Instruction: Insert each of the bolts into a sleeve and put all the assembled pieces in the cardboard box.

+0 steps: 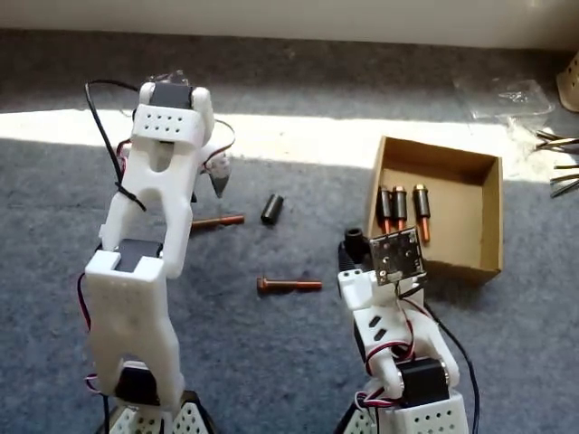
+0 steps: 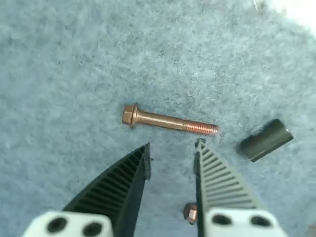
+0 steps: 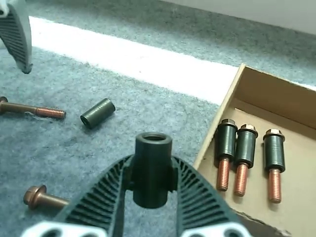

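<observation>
Right, from above: the cardboard box [image 1: 461, 221] sits on the grey carpet [image 1: 271, 362], toward its right edge, with three assembled pieces [image 1: 399, 208] lying side by side inside. Mid-carpet lie a loose sleeve [image 1: 272, 209] and two bare bolts, the far bolt [image 1: 217, 221] and the near bolt [image 1: 289, 285]. Left wrist camera next: the left gripper [image 2: 173, 148] is partly open, its tips just beside the far bolt. Over to the right wrist: the right gripper [image 3: 153, 165] pinches an upright sleeve [image 3: 153, 148], near the box's near-left corner.
</observation>
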You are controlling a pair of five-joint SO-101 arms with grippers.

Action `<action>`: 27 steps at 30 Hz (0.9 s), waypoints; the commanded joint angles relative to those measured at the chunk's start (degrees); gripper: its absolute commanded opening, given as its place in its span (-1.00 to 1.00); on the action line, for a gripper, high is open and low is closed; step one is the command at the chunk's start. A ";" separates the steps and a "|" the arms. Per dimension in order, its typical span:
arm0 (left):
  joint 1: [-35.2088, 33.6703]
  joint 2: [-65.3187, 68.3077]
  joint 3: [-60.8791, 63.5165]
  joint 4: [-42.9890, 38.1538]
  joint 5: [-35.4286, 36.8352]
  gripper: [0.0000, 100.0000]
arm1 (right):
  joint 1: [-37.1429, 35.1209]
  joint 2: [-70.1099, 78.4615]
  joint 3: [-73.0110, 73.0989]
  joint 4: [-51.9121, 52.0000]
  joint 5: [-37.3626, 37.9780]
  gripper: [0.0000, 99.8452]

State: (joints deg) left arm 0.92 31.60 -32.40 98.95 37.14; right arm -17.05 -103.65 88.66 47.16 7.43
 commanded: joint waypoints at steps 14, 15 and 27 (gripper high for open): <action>4.97 -0.57 9.27 -4.04 17.76 -0.71 | 0.31 0.04 -0.66 -1.54 -0.09 -0.99; 4.97 -0.57 9.27 -4.75 17.76 -0.71 | 0.31 0.04 -0.66 -1.54 -0.09 -0.99; -1.71 -0.57 15.08 -9.67 33.05 -0.71 | 0.31 0.04 -0.75 -1.54 -0.09 -0.99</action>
State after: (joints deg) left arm 2.42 31.60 -18.86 92.26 68.79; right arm -17.05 -103.65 88.66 47.16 7.43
